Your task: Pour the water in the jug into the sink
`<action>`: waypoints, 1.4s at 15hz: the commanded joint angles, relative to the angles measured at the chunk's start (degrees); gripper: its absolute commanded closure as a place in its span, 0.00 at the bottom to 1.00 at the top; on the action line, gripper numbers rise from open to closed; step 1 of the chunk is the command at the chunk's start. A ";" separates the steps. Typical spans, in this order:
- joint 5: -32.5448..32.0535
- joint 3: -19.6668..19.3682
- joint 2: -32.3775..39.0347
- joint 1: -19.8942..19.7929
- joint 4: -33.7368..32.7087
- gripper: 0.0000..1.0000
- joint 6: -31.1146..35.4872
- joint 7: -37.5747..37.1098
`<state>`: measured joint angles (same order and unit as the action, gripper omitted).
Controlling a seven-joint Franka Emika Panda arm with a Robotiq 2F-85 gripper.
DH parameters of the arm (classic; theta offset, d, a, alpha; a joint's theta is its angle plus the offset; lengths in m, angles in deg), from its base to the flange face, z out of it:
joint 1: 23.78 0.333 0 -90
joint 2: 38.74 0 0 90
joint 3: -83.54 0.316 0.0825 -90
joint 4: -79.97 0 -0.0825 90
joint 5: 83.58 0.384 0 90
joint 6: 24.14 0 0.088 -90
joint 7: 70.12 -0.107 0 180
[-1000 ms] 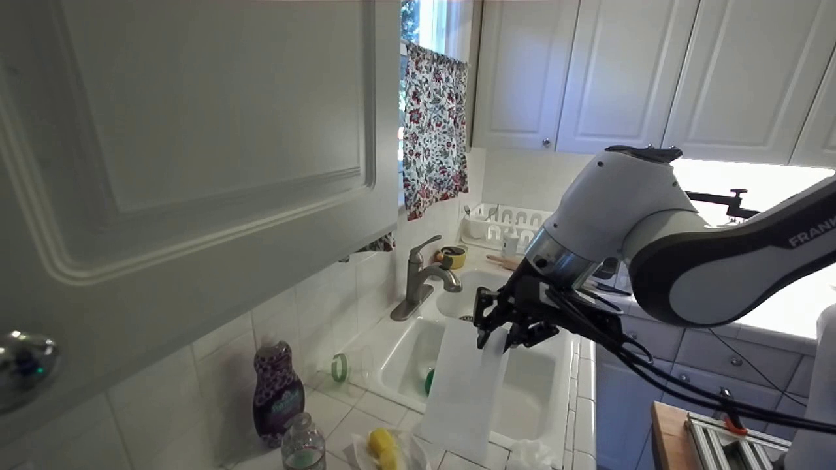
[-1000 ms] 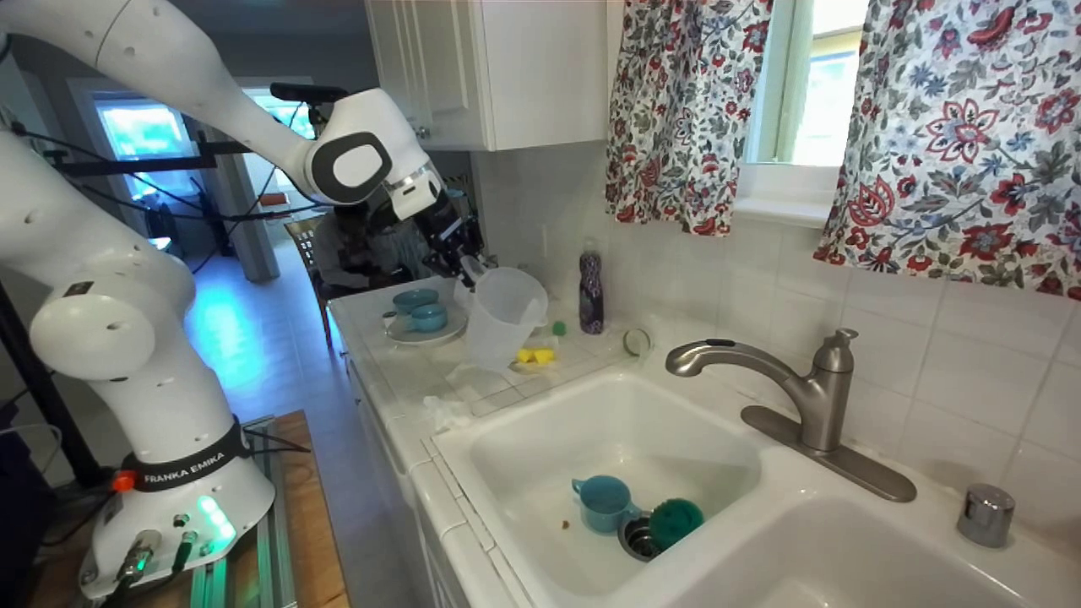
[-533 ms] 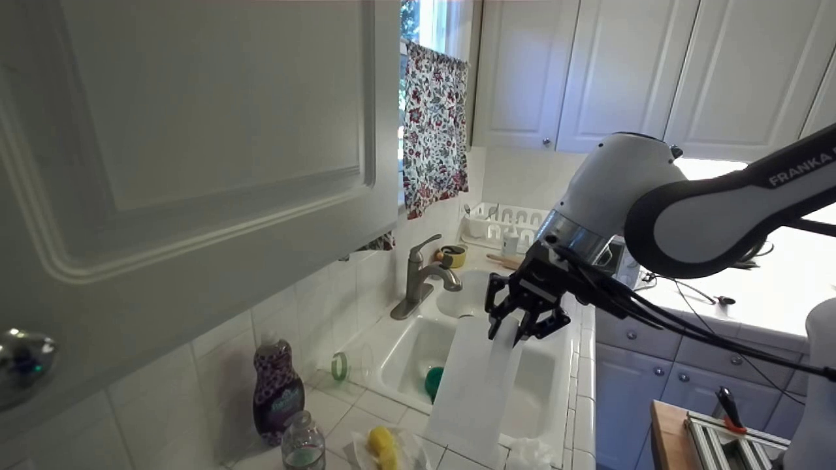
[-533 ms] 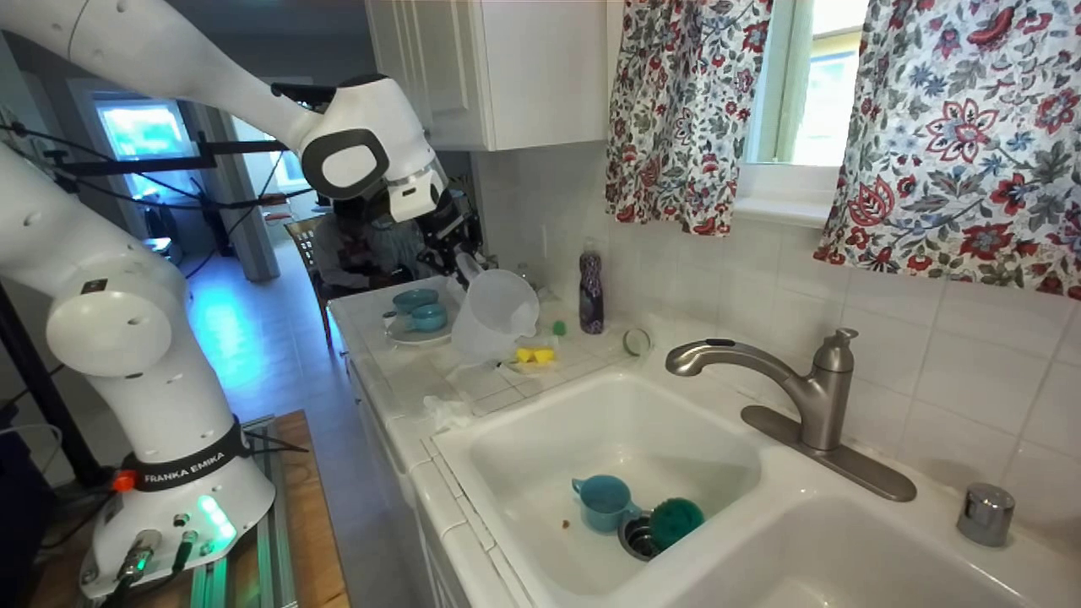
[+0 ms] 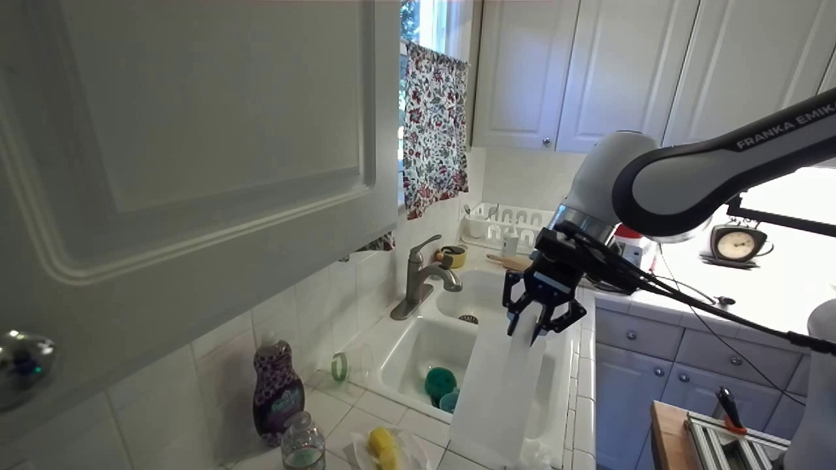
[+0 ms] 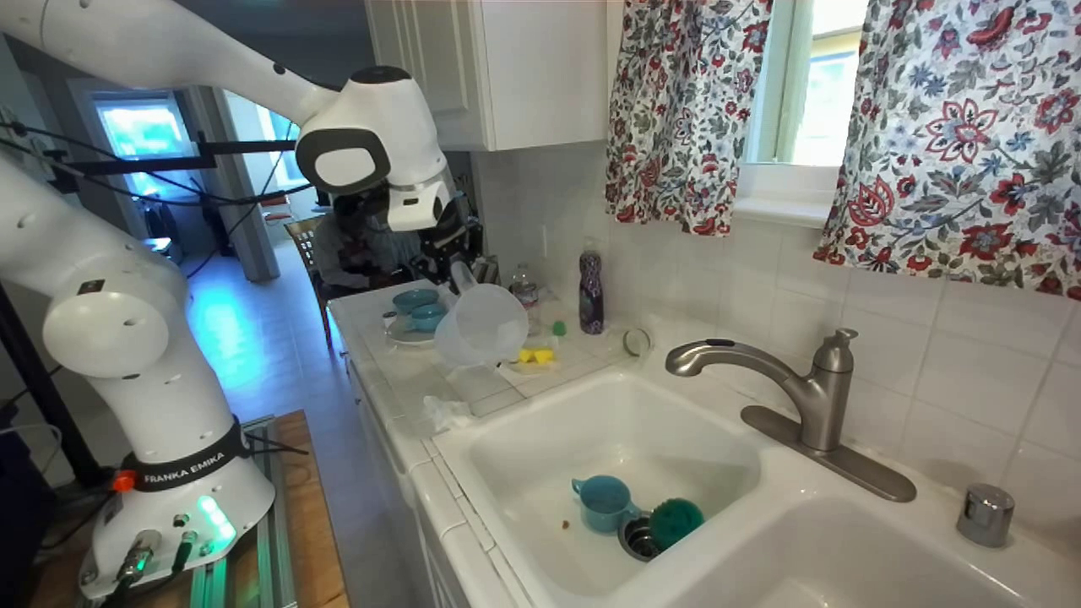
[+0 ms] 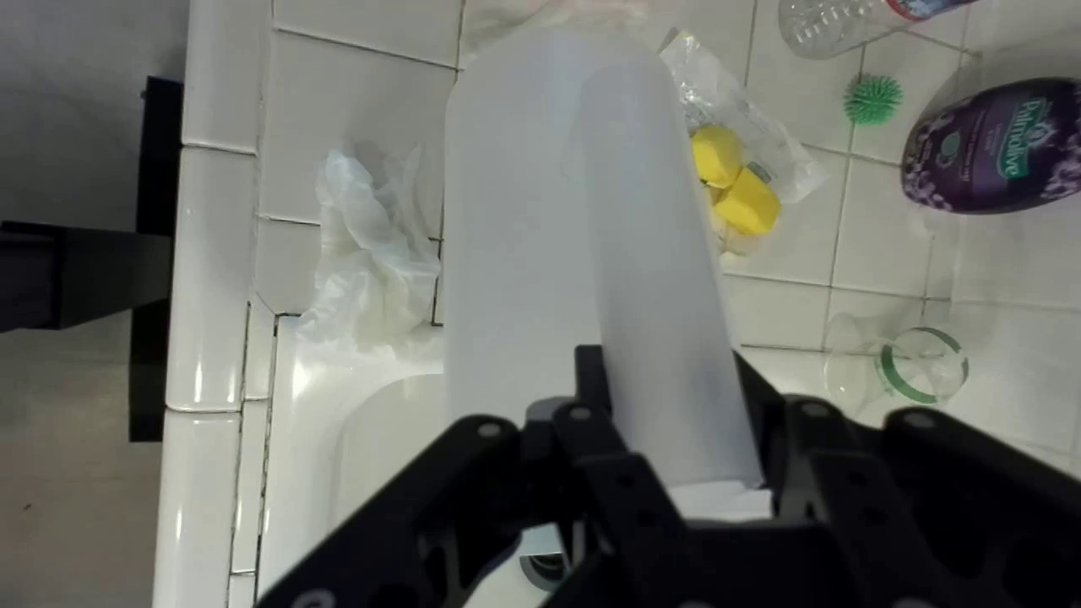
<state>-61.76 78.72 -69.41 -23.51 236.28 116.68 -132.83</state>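
Note:
The jug, translucent whitish plastic, shows in both exterior views (image 5: 490, 398) (image 6: 481, 329) and in the wrist view (image 7: 515, 228). It is held in the air, tilted, its round end facing the camera in an exterior view. I cannot see any water in it. My gripper (image 5: 524, 331) is shut on the jug's handle; in the wrist view (image 7: 671, 380) a finger lies on each side of it. The white sink (image 6: 608, 414) has a silvery faucet (image 6: 811, 397). The jug hangs by the sink's edge, over the tiled counter in an exterior view.
In the sink lie a blue cup (image 6: 604, 504) and a green scrubber (image 6: 676, 523). On the counter are a purple bottle (image 7: 996, 148), a clear bottle (image 5: 304, 447), yellow pieces (image 5: 384, 447), a tipped glass (image 7: 920, 365) and stacked blue cups (image 6: 426, 318). A cabinet door (image 5: 196, 130) stands open.
The gripper and jug have moved right in an exterior view, uncovering the green scrubber. In an exterior view the jug has shifted left and turned its round end more towards the camera.

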 commanded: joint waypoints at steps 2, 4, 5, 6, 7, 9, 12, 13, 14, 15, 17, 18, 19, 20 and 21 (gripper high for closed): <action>5.32 -2.95 0.15 -2.27 -2.79 0.91 -4.39 5.17; 6.76 -3.90 0.83 -2.68 -4.12 0.91 -6.21 7.31; 7.39 -4.23 1.34 -2.74 -5.04 0.91 -7.26 8.37; 8.14 -4.54 1.87 -2.79 -5.89 0.91 -8.17 9.43; 8.86 -4.86 2.51 -2.82 -6.86 0.91 -9.09 10.61; 9.20 -4.85 3.76 -3.49 -8.56 0.91 -10.68 11.63; 7.80 -2.81 3.37 -5.25 -7.04 0.66 -10.00 10.34; 7.81 -2.86 4.01 -5.48 -7.59 0.66 -10.36 10.30; 7.79 -2.90 4.51 -5.62 -7.98 0.66 -10.50 10.27; 7.77 -2.92 4.91 -5.69 -8.24 0.66 -10.62 10.25; 7.79 -2.92 5.16 -5.70 -8.31 0.66 -10.63 10.24; 7.80 -2.92 5.16 -5.70 -8.31 0.66 -10.63 10.24; 7.81 -2.92 5.16 -5.70 -8.31 0.91 -10.63 10.24; 7.66 -2.33 5.35 -5.84 -8.70 0.91 -10.50 9.35; 7.52 -1.75 5.96 -6.15 -9.44 0.91 -10.65 8.39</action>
<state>-54.89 74.81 -64.25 -27.95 228.34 106.59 -123.27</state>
